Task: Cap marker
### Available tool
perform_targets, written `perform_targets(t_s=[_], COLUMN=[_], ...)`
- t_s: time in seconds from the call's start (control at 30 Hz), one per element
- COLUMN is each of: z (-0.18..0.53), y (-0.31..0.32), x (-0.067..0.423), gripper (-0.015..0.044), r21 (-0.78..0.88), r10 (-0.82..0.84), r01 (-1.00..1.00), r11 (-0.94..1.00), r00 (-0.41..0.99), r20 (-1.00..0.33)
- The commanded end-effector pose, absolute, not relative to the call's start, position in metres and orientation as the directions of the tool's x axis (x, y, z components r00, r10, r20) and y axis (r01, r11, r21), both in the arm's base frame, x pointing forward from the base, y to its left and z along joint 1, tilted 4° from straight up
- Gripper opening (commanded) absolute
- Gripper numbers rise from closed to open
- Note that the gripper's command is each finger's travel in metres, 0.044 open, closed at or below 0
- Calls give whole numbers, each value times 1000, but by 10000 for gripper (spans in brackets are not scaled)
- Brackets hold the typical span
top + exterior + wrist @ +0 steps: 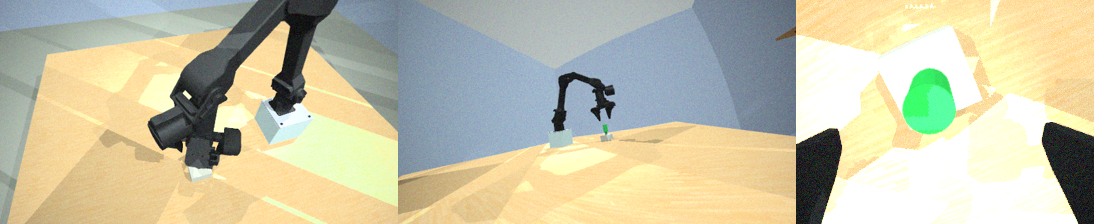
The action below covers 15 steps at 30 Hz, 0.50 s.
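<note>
The green cap [605,128] [929,109] sits upright on the marker, which stands in the pale holder block [201,175] [606,138] [916,57]. The cap hides nearly all of the marker, and no gap shows between cap and block in the wrist view. Whether the cap is clicked fully on cannot be told. My gripper [605,120] [944,136] is open and empty. Its fingertips are wide apart, a little above the top of the cap and clear of it. In the top view the arm hides the cap and the fingertips.
The arm's pale base block [274,129] [560,138] stands on the wooden table [74,106] [688,180], to the right of the holder block in the top view and to its left in the exterior view. Light patches and shadows cross the table.
</note>
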State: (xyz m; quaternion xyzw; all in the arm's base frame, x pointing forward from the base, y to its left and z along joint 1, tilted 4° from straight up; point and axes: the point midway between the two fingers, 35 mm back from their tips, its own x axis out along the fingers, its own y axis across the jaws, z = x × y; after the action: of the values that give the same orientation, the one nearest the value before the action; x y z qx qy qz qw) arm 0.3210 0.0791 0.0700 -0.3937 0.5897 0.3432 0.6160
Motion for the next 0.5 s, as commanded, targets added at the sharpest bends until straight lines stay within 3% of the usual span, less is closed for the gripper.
perform_targets(t_s=[0.0,0.07,0.17,0.33,0.47], z=[81,81,80,76,73], y=[79,79,80,80,81], x=[317,317,317,317,317], gripper=[440,440,361,230,125], r21=[-75,-75,-76,-68,-50], r10=[-43,-43,-44,-45,-45], r01=[-886,-886,-812,-448,-77], r11=[458,458,579,892,996], r00=[62,62,62,63,63], r20=[-997,-997,-997,-997,-997])
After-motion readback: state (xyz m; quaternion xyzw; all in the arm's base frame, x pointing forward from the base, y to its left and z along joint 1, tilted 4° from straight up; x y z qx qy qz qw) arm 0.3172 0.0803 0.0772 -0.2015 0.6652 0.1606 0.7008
